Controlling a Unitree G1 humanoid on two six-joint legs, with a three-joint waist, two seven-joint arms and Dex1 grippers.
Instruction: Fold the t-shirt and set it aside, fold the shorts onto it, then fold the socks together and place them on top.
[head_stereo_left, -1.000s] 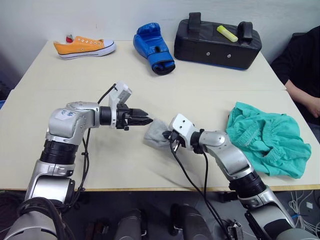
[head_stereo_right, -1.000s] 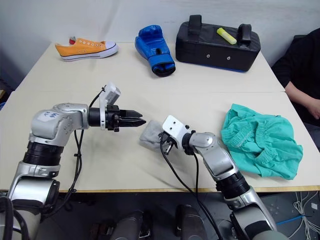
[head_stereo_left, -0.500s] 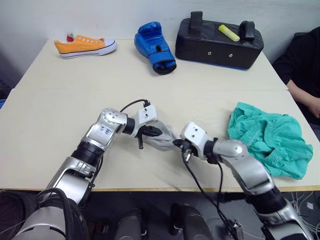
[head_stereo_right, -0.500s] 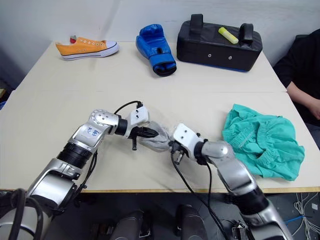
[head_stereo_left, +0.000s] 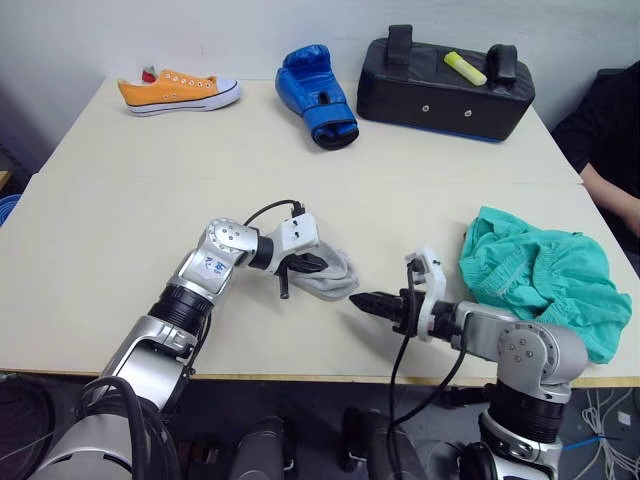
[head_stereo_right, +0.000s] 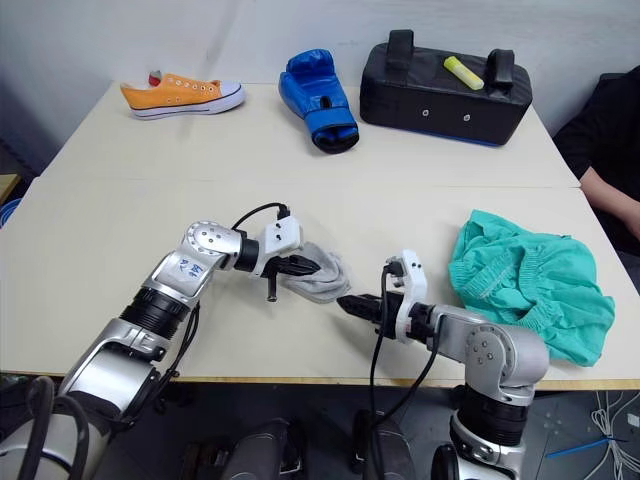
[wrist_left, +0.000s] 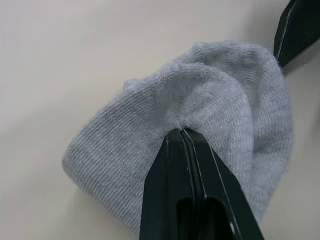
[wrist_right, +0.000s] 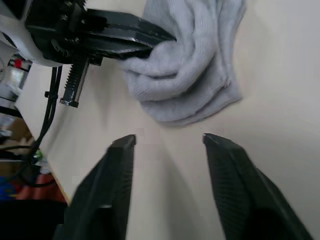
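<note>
Light grey ribbed socks (head_stereo_left: 331, 275); teal-green shorts (head_stereo_left: 540, 275); beige desk (head_stereo_left: 120, 230); orange sneaker (head_stereo_left: 178, 91) with white sole; blue boxing glove (head_stereo_left: 318, 95).

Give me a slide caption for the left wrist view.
Left pincer shut on the grey socks bunched on the table.

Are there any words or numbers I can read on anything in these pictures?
No words or numbers can be read anywhere.
Small blue marking on the left arm's silver upper segment: too small to read.
Orange canvas sneaker, blue boxing glove, black padded strike pad: no text shows.
</note>
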